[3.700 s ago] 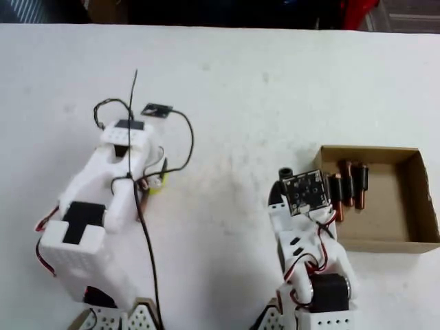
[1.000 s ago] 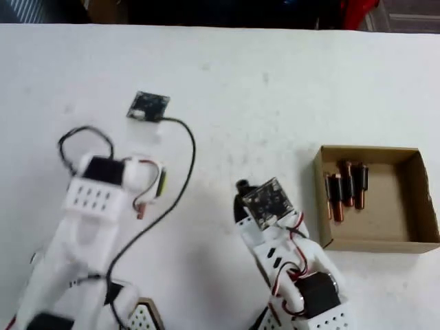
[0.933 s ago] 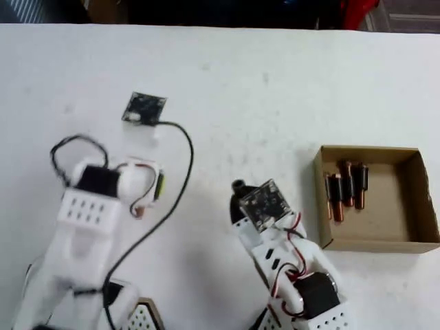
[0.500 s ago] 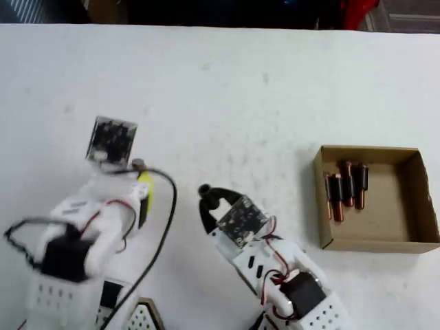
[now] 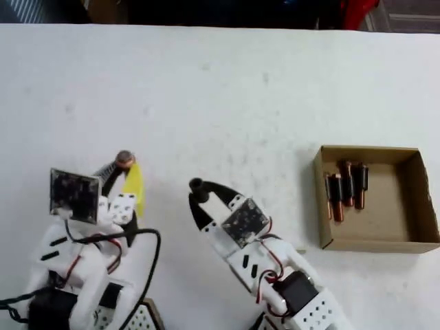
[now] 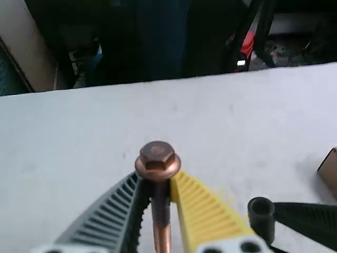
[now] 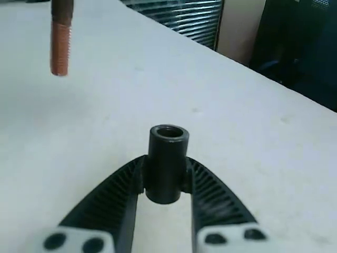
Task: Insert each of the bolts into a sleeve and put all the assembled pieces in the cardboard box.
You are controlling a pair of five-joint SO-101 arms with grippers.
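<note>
On the white table [image 5: 275,82], the cardboard box [image 5: 371,243] at my right holds what look like four assembled pieces [image 5: 347,187], well apart from my left gripper [image 6: 158,182], clamped on an upright copper bolt [image 6: 158,163], and my right gripper [image 7: 164,179], gripping a black sleeve [image 7: 167,158], bore up.

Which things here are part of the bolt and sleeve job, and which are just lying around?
Part of the job:
copper hex-head bolt, held in the left gripper
black cylindrical sleeve, held in the right gripper
open brown cardboard box
four assembled pieces inside it

Not part of it:
white table underneath
slatted window blinds in the room behind
</note>
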